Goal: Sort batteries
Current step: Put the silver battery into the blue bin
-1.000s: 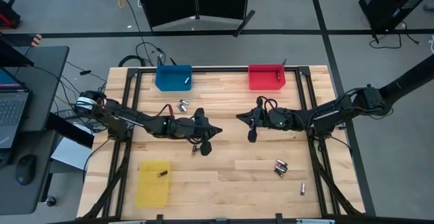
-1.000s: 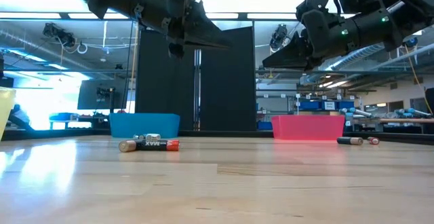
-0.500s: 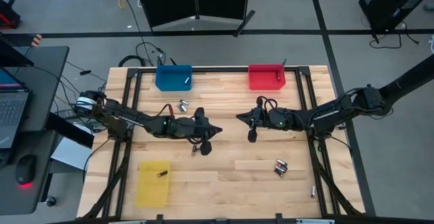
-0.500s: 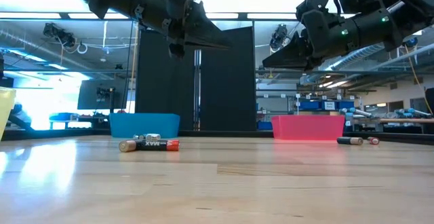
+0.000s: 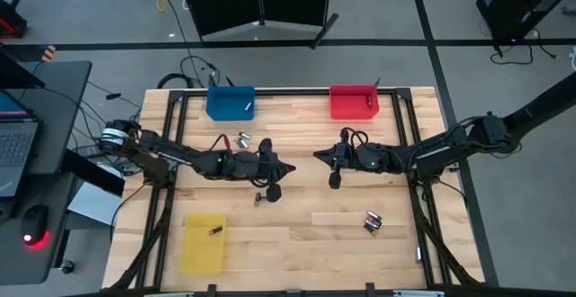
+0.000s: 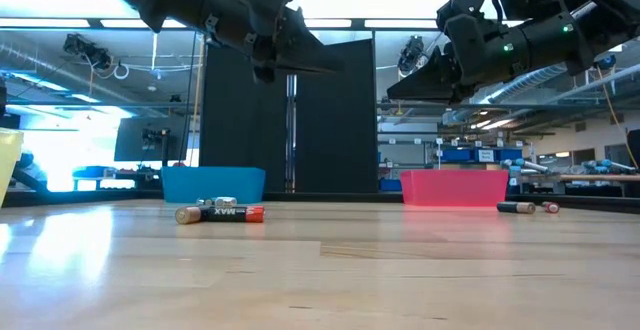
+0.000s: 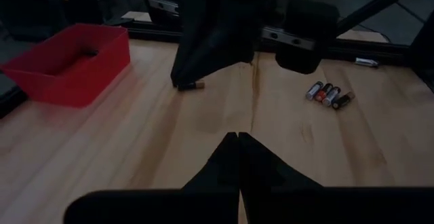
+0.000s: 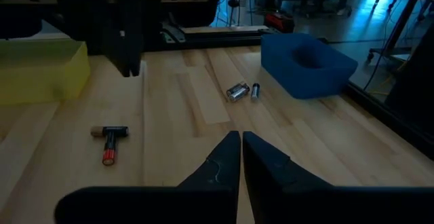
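Both grippers hover above the table's middle, tips facing each other, touching nothing. My left gripper (image 5: 292,167) (image 7: 239,137) is shut, its fingertips together. My right gripper (image 5: 315,155) (image 8: 241,137) is shut to a thin slit with nothing seen in it. Batteries lie flat on the wood. A black-and-red pair (image 5: 258,198) (image 8: 110,141) lies below the left gripper, and two silver ones (image 5: 242,139) (image 8: 239,90) lie near the blue bin. A cluster (image 5: 372,220) (image 7: 329,95) lies toward the near right. One black, copper-ended battery (image 7: 192,85) shows behind the right gripper's tip.
A blue bin (image 5: 230,102) and a red bin (image 5: 354,102) stand at the far edge, and a yellow bin (image 5: 202,243) at the near left; each holds a battery. One lone battery (image 5: 418,254) lies by the right frame rail. Bare wood lies between the arms and the near edge.
The lone battery at the near right has rolled toward the table's right edge. Both arms have kept their places.
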Tool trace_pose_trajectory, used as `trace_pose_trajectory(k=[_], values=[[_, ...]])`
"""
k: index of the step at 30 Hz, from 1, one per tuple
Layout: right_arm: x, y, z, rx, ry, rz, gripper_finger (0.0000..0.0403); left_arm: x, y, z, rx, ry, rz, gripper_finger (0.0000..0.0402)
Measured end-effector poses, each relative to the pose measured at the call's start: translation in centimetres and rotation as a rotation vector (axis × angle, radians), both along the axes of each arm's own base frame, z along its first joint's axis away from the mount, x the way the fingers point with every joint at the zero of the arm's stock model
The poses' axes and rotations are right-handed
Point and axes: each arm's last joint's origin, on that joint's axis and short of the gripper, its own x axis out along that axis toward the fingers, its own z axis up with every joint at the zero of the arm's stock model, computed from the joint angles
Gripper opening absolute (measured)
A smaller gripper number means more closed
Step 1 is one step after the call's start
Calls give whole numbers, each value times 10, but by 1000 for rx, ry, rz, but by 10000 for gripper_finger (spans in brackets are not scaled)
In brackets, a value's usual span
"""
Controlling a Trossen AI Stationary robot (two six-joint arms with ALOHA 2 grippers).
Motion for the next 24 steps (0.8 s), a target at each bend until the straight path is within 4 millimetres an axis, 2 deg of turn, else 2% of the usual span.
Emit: trace_pose_trajectory(k=[8, 24], values=[[0, 0, 0, 0, 0, 0, 27, 1, 7, 0, 8, 4, -16, 4], [0, 0, 0, 0, 0, 0, 29, 1, 7, 0, 67, 16, -45, 5]])
